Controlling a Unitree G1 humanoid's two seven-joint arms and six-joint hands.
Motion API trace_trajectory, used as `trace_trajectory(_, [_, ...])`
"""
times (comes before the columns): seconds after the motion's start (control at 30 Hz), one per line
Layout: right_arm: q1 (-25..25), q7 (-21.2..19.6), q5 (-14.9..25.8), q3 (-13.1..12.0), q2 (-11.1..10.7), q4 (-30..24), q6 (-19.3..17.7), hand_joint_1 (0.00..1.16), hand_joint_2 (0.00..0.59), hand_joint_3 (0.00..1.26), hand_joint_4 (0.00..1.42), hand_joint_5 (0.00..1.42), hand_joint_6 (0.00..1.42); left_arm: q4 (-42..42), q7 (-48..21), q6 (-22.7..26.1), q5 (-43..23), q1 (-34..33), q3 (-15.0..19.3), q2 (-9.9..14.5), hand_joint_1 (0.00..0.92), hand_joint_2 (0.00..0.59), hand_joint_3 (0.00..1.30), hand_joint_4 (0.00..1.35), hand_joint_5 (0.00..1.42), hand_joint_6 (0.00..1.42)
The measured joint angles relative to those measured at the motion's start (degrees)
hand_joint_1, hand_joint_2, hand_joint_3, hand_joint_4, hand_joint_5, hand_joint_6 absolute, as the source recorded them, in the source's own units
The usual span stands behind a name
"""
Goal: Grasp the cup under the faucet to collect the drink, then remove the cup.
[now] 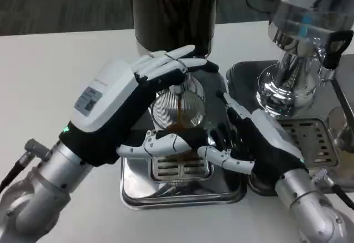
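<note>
A clear ribbed cup (178, 110) stands on the steel drip tray (182, 190) under the faucet (178, 88) of a dispenser with a dark tank (172, 10). A thin brown stream runs into the cup, and brown drink shows in its bottom. My right hand (251, 138) is open at the cup's right, fingers clear of its side and thumb reaching in low at the front. My left hand (119, 107) is raised at the cup's left. Its fingers (174, 60) lie stretched over the top of the faucet and its thumb is spread low in front of the cup.
A second dispenser with a chrome base (287, 91) and its own slotted tray (312, 135) stands close on the right, just behind my right forearm. A black tap handle (334, 46) sticks out from it. White table lies open to the left.
</note>
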Motion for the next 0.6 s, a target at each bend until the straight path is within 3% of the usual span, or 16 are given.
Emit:
trace_trajectory(0.33, [-0.62, 0.1, 0.7, -0.63, 0.62, 0.85, -0.12, 0.41, 0.211, 0.0, 0.0, 0.0, 0.0, -0.25, 0.33, 0.34, 0.15, 0.04, -0.04, 0.12, 0.0, 0.179, 0.34, 0.17, 0.36, 0.24])
trace_trajectory(0.6, [-2.64, 0.11, 2.01, -0.52, 1.98, 4.13, -3.07, 0.41, 0.211, 0.0, 0.0, 0.0, 0.0, -0.75, 0.58, 0.94, 0.24, 0.25, 0.02, 0.12, 0.0, 0.184, 0.34, 0.18, 0.37, 0.24])
